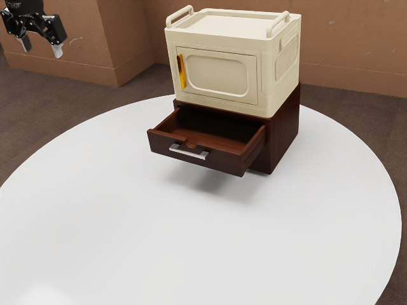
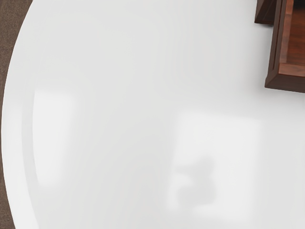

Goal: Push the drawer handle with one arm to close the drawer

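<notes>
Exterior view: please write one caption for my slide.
The open gripper hangs apart from the pulled-out drawer of a dark wooden cabinet, which carries a cream box.

Black two-finger pincer [image 1: 42, 48], glossy in spots. Body [image 1: 24, 6] directly above pincer: also black, rounded, looks roughly cylindrical. Pincer's sides: chunky, angular black knuckles, jointed-linkage look. Pincer's lower ends: short, narrow fingertips [image 1: 58, 50] in pale grey to off-white, strong contrast with the black. Small light specks on pincer's knuckles, too small to tell if screws or markings.
</notes>
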